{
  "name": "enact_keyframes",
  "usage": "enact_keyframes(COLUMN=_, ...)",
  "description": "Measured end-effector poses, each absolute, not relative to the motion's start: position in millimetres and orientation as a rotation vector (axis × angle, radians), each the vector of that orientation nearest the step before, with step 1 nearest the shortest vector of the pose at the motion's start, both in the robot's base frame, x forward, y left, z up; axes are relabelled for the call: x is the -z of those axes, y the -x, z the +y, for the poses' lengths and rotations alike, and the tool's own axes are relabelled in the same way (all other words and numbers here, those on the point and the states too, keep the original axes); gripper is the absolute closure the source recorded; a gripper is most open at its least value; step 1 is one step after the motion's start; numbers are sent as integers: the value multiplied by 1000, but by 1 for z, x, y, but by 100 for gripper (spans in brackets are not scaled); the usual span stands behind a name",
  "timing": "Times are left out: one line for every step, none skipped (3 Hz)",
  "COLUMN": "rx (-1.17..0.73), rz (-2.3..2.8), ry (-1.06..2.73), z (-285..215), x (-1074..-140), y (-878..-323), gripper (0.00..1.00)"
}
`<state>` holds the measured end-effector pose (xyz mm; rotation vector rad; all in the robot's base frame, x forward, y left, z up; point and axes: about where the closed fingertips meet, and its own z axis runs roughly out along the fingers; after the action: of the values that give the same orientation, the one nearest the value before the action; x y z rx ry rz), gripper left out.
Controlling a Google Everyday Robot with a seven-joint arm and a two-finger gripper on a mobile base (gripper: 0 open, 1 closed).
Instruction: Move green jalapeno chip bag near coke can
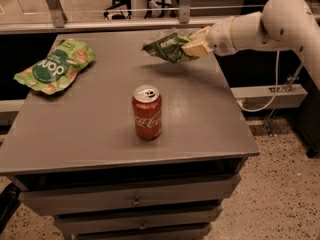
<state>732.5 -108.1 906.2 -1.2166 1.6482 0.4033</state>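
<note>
As end effector [194,47] grips it aloft, chip bag [166,47] seemingly points left.

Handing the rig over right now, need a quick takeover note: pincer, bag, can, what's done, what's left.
The pincer is shut on the green jalapeno chip bag, holding it above the far right part of the table.
The coke can stands upright near the table's middle, apart from the bag.
Done: bag grasped and off the surface.
Left: bring it toward the can, set it down beside it, release.
The larger bright green bag at far left is not part of the job.
</note>
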Motion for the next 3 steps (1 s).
enact_keyframes(rx=-390, rz=1680, ry=1325, z=-106, x=-893, y=-690, gripper=100)
enact_keyframes(rx=-385, rz=1690, ry=1375, z=-104, x=-889, y=-668, gripper=100)
enact_keyframes(rx=-397, rz=1665, ry=1459, z=-107, x=-891, y=-635, gripper=100)
